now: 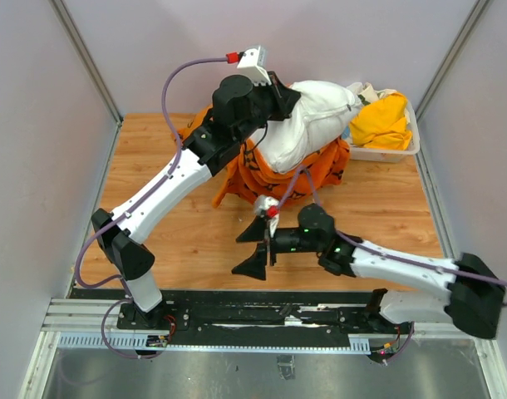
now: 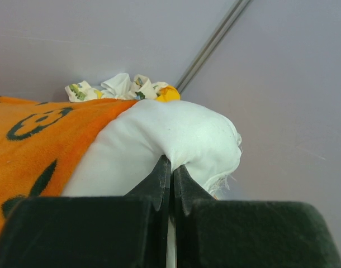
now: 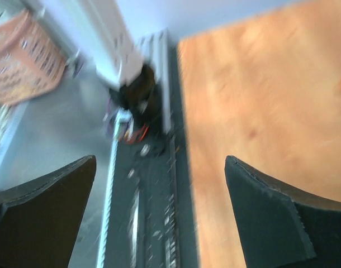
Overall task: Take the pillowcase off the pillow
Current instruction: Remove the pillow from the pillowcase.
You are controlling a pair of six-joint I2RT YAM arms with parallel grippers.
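Half the pillow (image 1: 313, 116) was out, corner pinched in your left end effector (image 2: 171, 163), pillowcase (image 1: 252, 173) bunched on the surface (image 1: 154, 150). Your right end effector (image 1: 253, 248), open and empty, probably needed to pin it.

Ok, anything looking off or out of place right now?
Nothing spilled or damaged. The left gripper is shut on a corner of the pillow, the pillowcase bunched around its lower end. One oddity: the right gripper hangs open and empty, away from the fabric, over the table.
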